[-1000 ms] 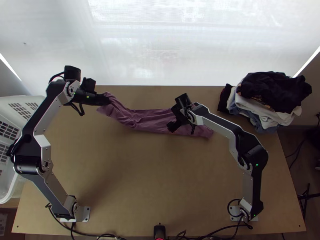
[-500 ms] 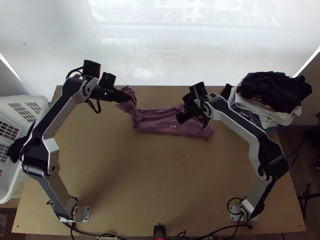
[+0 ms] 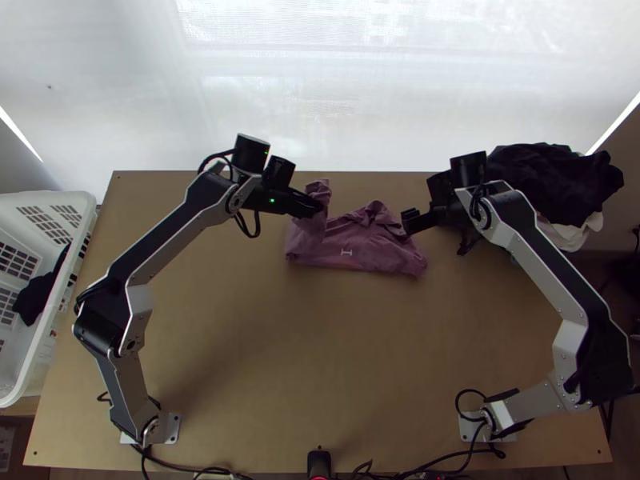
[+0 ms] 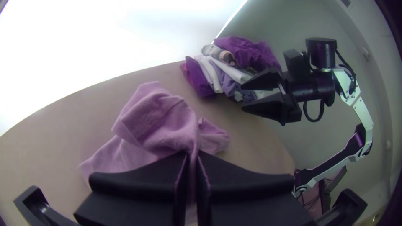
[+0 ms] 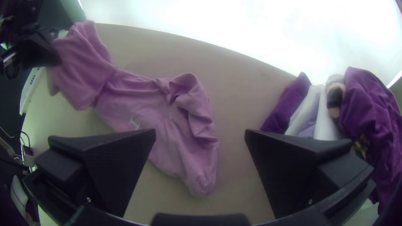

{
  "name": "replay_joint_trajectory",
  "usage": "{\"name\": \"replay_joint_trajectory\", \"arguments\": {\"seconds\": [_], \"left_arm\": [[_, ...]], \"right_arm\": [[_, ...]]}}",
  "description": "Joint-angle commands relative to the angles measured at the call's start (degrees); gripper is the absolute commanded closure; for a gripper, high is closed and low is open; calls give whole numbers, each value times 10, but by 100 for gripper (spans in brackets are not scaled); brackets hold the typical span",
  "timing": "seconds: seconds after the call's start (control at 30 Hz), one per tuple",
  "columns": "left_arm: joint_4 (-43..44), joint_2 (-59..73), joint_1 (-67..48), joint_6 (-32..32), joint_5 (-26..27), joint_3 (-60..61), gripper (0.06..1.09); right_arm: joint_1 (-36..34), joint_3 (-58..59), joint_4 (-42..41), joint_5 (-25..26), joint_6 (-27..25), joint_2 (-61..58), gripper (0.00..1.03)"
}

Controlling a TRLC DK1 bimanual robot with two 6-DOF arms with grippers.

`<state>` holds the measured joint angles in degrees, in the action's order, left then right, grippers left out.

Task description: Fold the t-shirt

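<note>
In the top view my left gripper [image 3: 314, 208] holds the left end of the mauve t-shirt [image 3: 360, 244], lifted off the table; the rest lies as a folded strip with a crumpled far right part and a small pale mark. The left wrist view has my left gripper [image 4: 191, 159] shut on a narrow pinch of the pink-looking shirt [image 4: 159, 121]. My right gripper [image 3: 410, 222] is just right of the shirt in the top view. In the right wrist view my right gripper [image 5: 200, 136] stands open above the table, with the shirt [image 5: 155, 109] below and nothing between its fingers.
A pile of folded clothes [image 3: 552, 184] sits at the table's far right corner, behind and beside the right arm's wrist. At the left edge a white basket [image 3: 60, 292] holds a dark cloth [image 3: 34, 294]. Bare wood [image 3: 320, 360] spans the table's near half.
My left gripper has moved right with the shirt's left end, which now folds over toward the rest. My right gripper has moved right, off the shirt and toward the clothes pile.
</note>
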<state>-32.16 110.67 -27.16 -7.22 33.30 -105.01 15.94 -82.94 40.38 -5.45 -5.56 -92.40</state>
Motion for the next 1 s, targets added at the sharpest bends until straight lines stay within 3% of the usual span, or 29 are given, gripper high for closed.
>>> {"name": "replay_joint_trajectory", "arguments": {"seconds": [0.0, 0.4, 0.97], "left_arm": [[109, 24, -63, -68, -1, 0, 105], [216, 123, -115, -89, -36, -8, 105], [214, 267, -136, -119, -76, -164, 103]], "right_arm": [[-19, 67, 9, -1, -7, 49, 4], [-39, 79, 17, 2, -12, 62, 4], [-38, 105, 15, 3, -11, 65, 4]]}}
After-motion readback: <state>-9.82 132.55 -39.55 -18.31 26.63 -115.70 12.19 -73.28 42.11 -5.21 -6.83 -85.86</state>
